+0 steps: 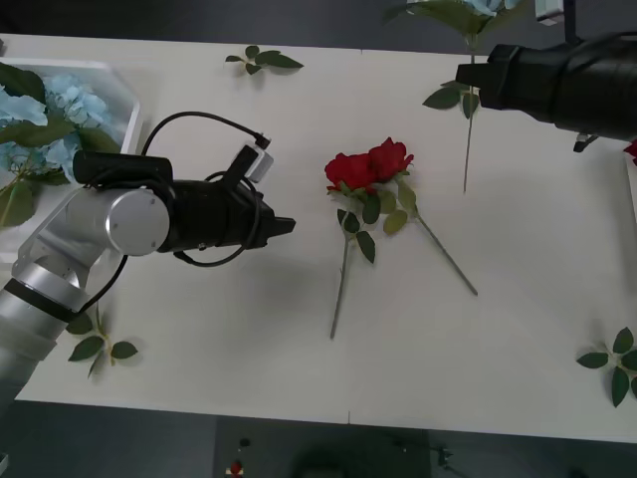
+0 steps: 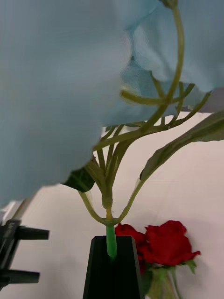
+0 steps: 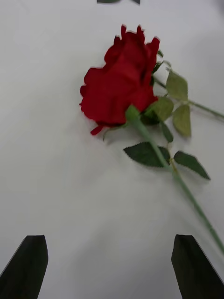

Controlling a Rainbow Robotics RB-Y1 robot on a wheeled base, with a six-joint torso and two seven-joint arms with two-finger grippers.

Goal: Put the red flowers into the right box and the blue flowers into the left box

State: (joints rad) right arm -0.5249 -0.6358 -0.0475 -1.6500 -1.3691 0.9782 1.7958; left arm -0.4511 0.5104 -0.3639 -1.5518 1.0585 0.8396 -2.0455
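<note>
Two red flowers (image 1: 348, 171) (image 1: 390, 156) lie side by side at the table's middle, stems trailing toward the front edge. My left gripper (image 1: 284, 227) hovers just left of them, open, with one red flower (image 3: 121, 84) ahead of its black fingers (image 3: 28, 266). My right gripper (image 1: 463, 75) is raised at the back right, shut on the stem (image 2: 111, 240) of a blue flower (image 2: 56, 93), whose head (image 1: 478, 8) points away and whose stem hangs down. The left box (image 1: 111, 68) at the far left holds blue flowers (image 1: 60, 110).
Loose green leaf sprigs lie at the back (image 1: 261, 58), front left (image 1: 100, 344) and front right (image 1: 617, 363). A bit of red (image 1: 631, 149) shows at the right edge. Bare white table lies between the roses and the front edge.
</note>
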